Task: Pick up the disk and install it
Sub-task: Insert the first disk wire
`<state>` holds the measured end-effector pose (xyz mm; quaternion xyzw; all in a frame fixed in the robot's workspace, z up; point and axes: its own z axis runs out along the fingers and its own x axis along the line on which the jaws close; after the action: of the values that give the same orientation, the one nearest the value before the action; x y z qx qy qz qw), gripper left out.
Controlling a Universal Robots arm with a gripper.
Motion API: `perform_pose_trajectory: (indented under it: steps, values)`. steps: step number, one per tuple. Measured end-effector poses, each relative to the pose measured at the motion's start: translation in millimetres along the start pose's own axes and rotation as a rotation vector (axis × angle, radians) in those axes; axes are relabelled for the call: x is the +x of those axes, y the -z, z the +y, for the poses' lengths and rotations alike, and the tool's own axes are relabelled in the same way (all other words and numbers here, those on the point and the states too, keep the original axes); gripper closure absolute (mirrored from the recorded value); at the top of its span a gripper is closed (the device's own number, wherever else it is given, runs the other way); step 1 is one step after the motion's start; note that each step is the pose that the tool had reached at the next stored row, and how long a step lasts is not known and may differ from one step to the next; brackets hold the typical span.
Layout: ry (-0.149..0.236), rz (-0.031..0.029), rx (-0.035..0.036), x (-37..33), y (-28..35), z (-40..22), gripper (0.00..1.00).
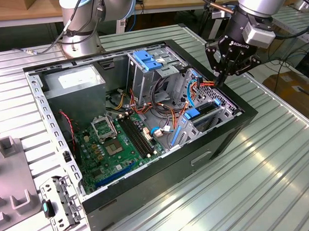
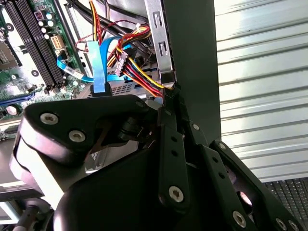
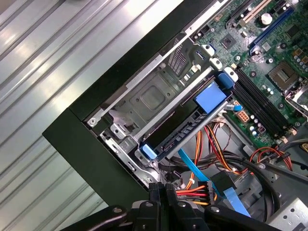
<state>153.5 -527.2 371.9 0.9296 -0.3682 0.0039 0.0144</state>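
The disk (image 3: 185, 132) shows as a dark flat slab edge-on in a carrier with blue tabs. It sits inside the metal drive bay (image 3: 154, 96) at the corner of the open computer case (image 1: 216, 143). In the exterior view the disk (image 1: 207, 108) lies in that bay on the exterior view's right. My gripper (image 1: 222, 81) hangs just above the case's far right corner, shut, with the power cable between its fingers. In both wrist views the gripper (image 3: 161, 186) (image 2: 169, 90) holds the red, yellow and orange power cable beside the bay.
Blue data cables (image 2: 98, 62) and wire bundles (image 1: 164, 107) cross the case interior. A grey power-supply box (image 1: 74, 80), a tall grey cage with a blue handle (image 1: 145, 60) and the green motherboard (image 1: 117, 147) fill the case. A second arm's base (image 1: 80, 32) stands behind. A loose bracket (image 1: 58, 205) lies on the table.
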Motion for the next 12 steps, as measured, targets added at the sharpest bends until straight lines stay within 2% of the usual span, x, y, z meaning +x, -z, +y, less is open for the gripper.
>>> perform_pose_trajectory:
  steps: [4,8,12]
  values:
    - [-0.008,-0.0003,-0.0001,0.0,0.0,0.0,0.84]
    - [-0.049,-0.0012,-0.0008,-0.1,0.0,0.1,0.84]
    - [-0.053,-0.0013,-0.0009,0.0,0.0,0.0,0.84]
